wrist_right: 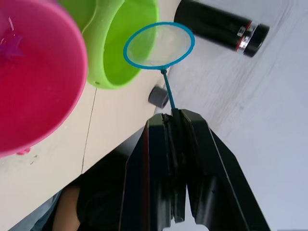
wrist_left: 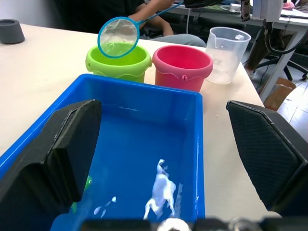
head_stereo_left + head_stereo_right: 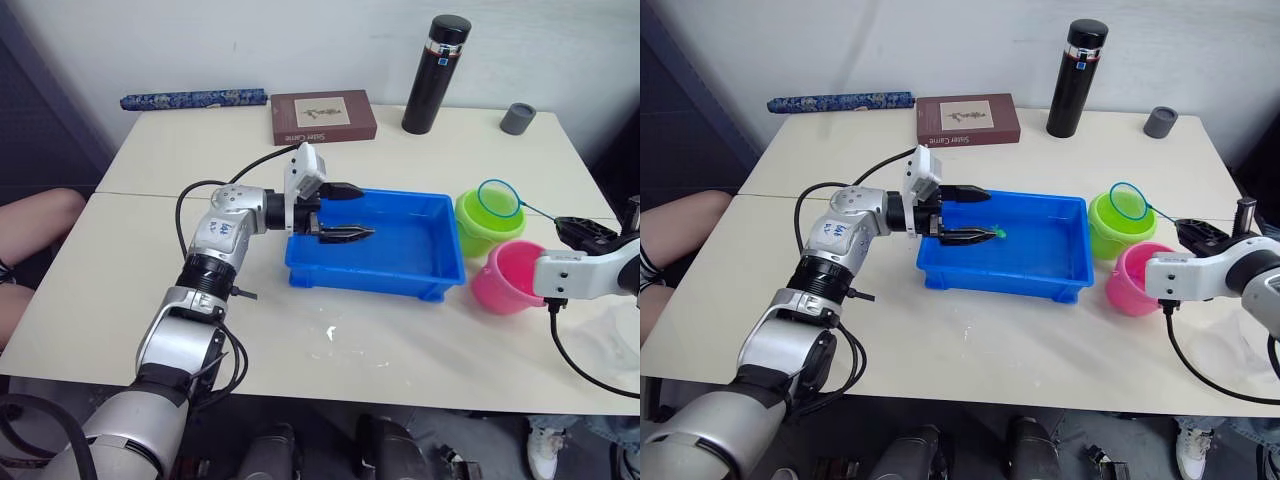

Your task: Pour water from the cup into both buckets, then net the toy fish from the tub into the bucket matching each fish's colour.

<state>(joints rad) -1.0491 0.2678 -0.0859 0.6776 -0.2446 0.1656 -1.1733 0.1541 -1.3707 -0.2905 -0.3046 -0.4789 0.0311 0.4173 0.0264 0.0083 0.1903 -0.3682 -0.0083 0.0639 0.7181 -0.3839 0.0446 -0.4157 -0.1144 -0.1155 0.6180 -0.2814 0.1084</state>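
The left arm (image 3: 215, 250) is silver with black joint rings, blue lettering, a white wrist block and looping black cables behind black, textured jaws. The right forearm (image 3: 585, 275) is white.

The tub (image 3: 400, 272) is bright blue. One bucket (image 3: 480, 222) is lime green, the other bucket (image 3: 505, 280) pink. The net (image 3: 498, 198) has a blue rim.

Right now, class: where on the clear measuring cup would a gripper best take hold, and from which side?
Grip the measuring cup by its rim wall, coming down from above: it stands upright and open-mouthed beside the pink bucket. Its handle isn't visible here.
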